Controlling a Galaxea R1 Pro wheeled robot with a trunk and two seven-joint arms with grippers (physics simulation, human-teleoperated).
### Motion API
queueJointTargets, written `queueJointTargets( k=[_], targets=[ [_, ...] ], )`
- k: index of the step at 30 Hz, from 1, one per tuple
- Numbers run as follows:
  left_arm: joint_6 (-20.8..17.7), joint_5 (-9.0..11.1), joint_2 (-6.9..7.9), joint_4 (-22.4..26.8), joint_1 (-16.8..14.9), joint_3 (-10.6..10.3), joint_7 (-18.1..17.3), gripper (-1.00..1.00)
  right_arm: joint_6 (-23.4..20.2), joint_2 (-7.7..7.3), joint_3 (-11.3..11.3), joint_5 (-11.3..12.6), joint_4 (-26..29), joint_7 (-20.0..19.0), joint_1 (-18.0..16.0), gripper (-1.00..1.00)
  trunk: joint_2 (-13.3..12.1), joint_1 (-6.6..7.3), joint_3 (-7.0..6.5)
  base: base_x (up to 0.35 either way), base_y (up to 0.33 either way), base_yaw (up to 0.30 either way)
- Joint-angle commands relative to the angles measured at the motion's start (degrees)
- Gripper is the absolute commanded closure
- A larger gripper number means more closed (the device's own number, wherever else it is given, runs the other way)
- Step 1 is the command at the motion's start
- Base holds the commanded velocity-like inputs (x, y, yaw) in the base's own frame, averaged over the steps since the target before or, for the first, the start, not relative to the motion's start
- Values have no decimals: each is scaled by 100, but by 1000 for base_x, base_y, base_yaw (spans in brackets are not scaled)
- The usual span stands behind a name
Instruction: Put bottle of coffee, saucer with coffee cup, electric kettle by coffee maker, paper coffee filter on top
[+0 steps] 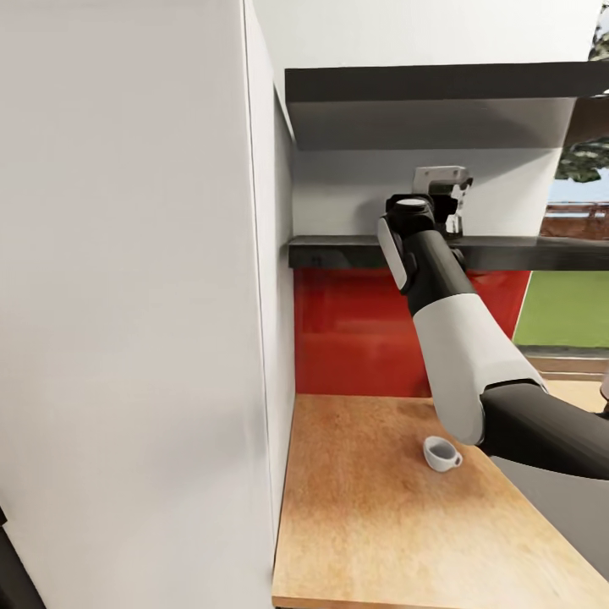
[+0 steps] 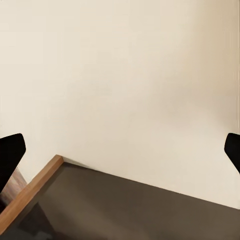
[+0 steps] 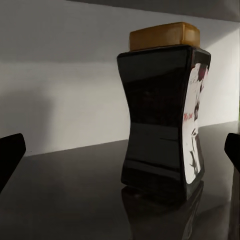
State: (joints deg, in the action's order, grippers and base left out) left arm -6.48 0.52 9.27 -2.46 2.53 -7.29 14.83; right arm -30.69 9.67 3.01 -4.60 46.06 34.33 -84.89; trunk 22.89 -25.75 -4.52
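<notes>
The bottle of coffee [image 3: 162, 115], a dark waisted jar with a gold-yellow lid and black-and-white label, stands upright on the black kitchen shelf [image 3: 65, 190]. My right gripper [image 3: 122, 150] is open at shelf height, its black fingertips [image 3: 11, 152] wide apart with the jar just ahead and nothing gripped. From the head camera, the right arm reaches up to the shelf [image 1: 355, 251], with the gripper [image 1: 452, 211] just above the board. A white coffee cup [image 1: 441, 453] sits on the wooden kitchen countertop [image 1: 364, 524] below. My left gripper [image 2: 122, 147] is open and empty.
A tall white cabinet side [image 1: 127, 296] walls off the left of the countertop. A red backsplash [image 1: 355, 338] runs under the shelf, and a second dark shelf board [image 1: 440, 82] hangs above. The left wrist camera faces a beige wall [image 2: 120, 75] and a wooden edge [image 2: 30, 192].
</notes>
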Motion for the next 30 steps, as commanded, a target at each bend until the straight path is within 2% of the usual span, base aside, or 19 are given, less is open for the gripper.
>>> queueJointTargets(
  k=[1,7,17,30],
  targets=[
    [-29,0,-2,6,2,-45,11,-100,-51,0,7,-49,-3,2,-1,-100,3,-3,0,89,0,0],
    [-29,-8,11,1,9,-45,11,-100,-51,-1,7,-49,-16,-1,-1,-100,3,-3,-1,33,0,-11],
    [-29,-8,5,0,15,-51,11,-100,-52,-1,8,-49,-17,4,-1,-100,3,-3,-31,1,0,-186],
    [-28,-12,23,4,20,-53,20,-100,-51,-1,7,-49,-18,4,7,-100,3,-3,-33,49,0,-10]
  ],
)
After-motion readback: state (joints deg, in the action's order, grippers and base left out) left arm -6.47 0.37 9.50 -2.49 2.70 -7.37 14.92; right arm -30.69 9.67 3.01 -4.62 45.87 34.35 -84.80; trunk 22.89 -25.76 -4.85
